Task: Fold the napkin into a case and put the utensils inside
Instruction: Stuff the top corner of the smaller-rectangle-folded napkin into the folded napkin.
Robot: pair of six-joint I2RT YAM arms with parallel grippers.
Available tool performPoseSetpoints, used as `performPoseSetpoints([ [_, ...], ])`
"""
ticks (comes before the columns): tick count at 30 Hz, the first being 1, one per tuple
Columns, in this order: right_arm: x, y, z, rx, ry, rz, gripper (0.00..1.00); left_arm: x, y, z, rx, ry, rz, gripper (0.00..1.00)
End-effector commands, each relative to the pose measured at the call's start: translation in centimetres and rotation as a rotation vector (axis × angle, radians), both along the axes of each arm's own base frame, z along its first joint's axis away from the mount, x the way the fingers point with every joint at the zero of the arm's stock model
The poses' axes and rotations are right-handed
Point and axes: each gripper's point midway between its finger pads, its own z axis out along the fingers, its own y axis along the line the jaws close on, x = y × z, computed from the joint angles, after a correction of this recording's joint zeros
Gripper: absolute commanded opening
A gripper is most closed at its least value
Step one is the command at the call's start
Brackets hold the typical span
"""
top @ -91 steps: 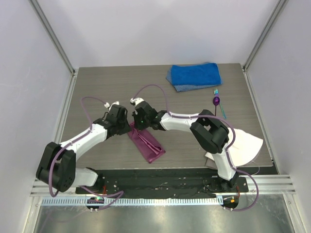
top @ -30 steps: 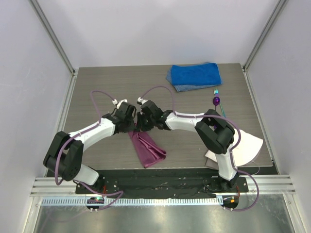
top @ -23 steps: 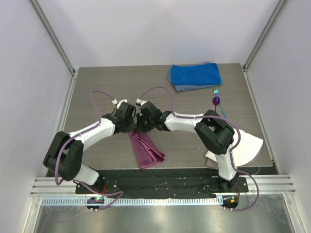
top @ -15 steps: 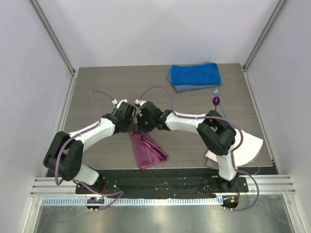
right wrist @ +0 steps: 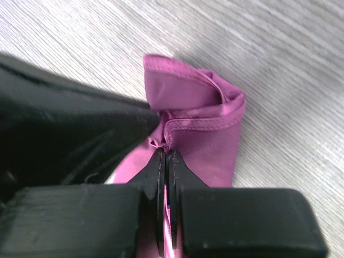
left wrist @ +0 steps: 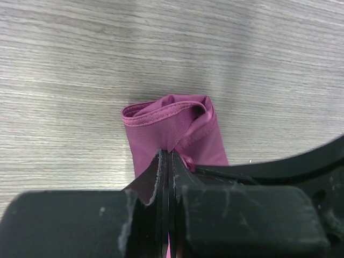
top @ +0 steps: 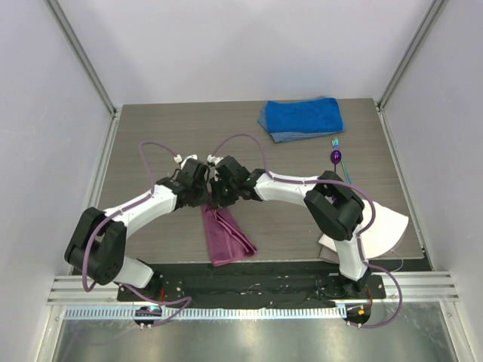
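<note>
The magenta napkin (top: 223, 235) is folded into a narrow strip that runs from both grippers toward the table's near edge. My left gripper (top: 202, 202) and right gripper (top: 216, 200) sit side by side at its far end, each shut on the cloth. In the left wrist view the left gripper (left wrist: 168, 156) pinches the napkin's hem (left wrist: 172, 126). In the right wrist view the right gripper (right wrist: 165, 151) pinches a bunched edge of the napkin (right wrist: 201, 134). The purple spoon (top: 336, 157) and teal fork (top: 341, 162) lie together at the right, apart from both grippers.
A folded blue towel (top: 301, 118) lies at the back right. A white cloth (top: 379, 228) sits at the near right beside the right arm's base. Metal frame posts and white walls bound the table on the left, right and back.
The right gripper has kept its hold, the left has closed on the cloth, and both have moved slightly. The strip's near end has swung left, from slanting toward the right three seconds ago to hanging nearly straight toward the near edge.
</note>
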Motion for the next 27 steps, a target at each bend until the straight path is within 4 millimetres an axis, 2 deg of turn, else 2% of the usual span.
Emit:
performPoseSetpoints([
  [1, 1.1, 2.4, 1.9, 0.059, -0.009, -0.005, 0.01, 0.2, -0.7, 1.2, -0.055, -0.031, -0.016, 0.00],
  [3, 1.8, 2.9, 2.3, 0.073, -0.006, -0.028, 0.01, 0.1, -0.8, 1.3, -0.057, -0.031, -0.020, 0.00],
  [4, 1.9, 3.0, 1.6, 0.062, 0.003, -0.036, 0.01, -0.1, -0.6, 1.1, -0.050, -0.021, -0.019, 0.00],
  [6, 2.2, 3.4, 1.7, 0.071, 0.018, -0.043, 0.01, -0.1, -0.5, 1.4, -0.047, -0.027, -0.021, 0.00],
  [12, 1.9, 3.6, 0.0, 0.066, 0.074, -0.058, 0.01, 0.2, 0.3, 2.2, -0.014, -0.058, -0.002, 0.00],
  [16, 2.4, 4.3, 1.3, 0.127, 0.085, -0.088, 0.01, 0.0, 0.1, 1.4, -0.015, -0.022, -0.005, 0.00],
  [20, 4.6, 4.3, 3.1, 0.255, 0.152, -0.205, 0.01, -0.6, 0.1, 0.2, -0.019, 0.003, -0.001, 0.00],
  [21, 4.7, 4.1, 2.9, 0.272, 0.175, -0.229, 0.01, -0.7, 0.2, 0.0, -0.017, 0.005, 0.001, 0.00],
  [22, 5.5, 4.5, 3.7, 0.326, 0.169, -0.235, 0.01, -0.9, 0.4, -0.1, -0.015, 0.007, 0.002, 0.00],
  [27, 6.1, 4.6, 3.4, 0.449, 0.288, -0.337, 0.01, -1.2, 0.8, 0.0, -0.010, -0.003, 0.011, 0.00],
])
